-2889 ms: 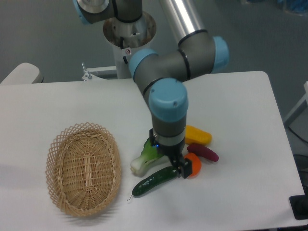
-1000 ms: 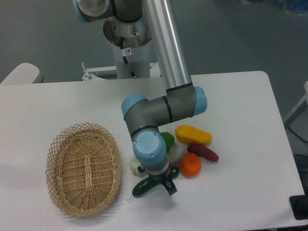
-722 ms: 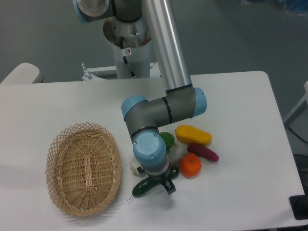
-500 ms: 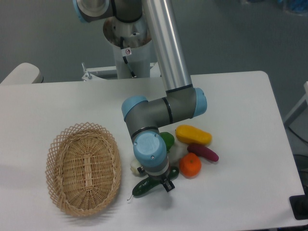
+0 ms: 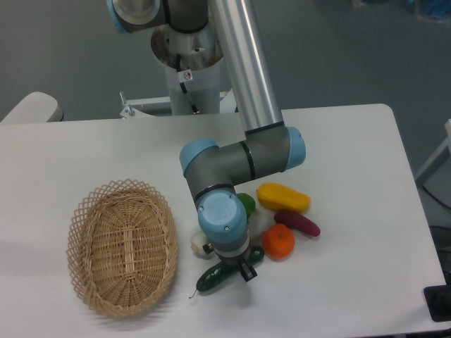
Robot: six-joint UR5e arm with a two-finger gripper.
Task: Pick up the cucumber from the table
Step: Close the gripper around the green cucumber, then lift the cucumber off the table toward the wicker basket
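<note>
The dark green cucumber (image 5: pixel 213 279) lies slanted on the white table (image 5: pixel 345 162), near its front edge, with its thin stem tail pointing to the lower left. My gripper (image 5: pixel 236 265) comes down from above over the cucumber's middle. The wrist hides most of it. One black finger (image 5: pixel 246 271) shows pressed against the cucumber's near side. The jaws look shut on the cucumber, which is at table height or just above it.
A wicker basket (image 5: pixel 123 246) stands to the left. Right behind the gripper are a light green leafy vegetable with a white base (image 5: pixel 198 243), an orange fruit (image 5: pixel 280 241), a purple eggplant (image 5: pixel 299 223) and a yellow vegetable (image 5: pixel 283 198).
The arm came down over the cucumber. In the last second the visible finger drew in against it, and the cucumber shifted slightly to the lower right.
</note>
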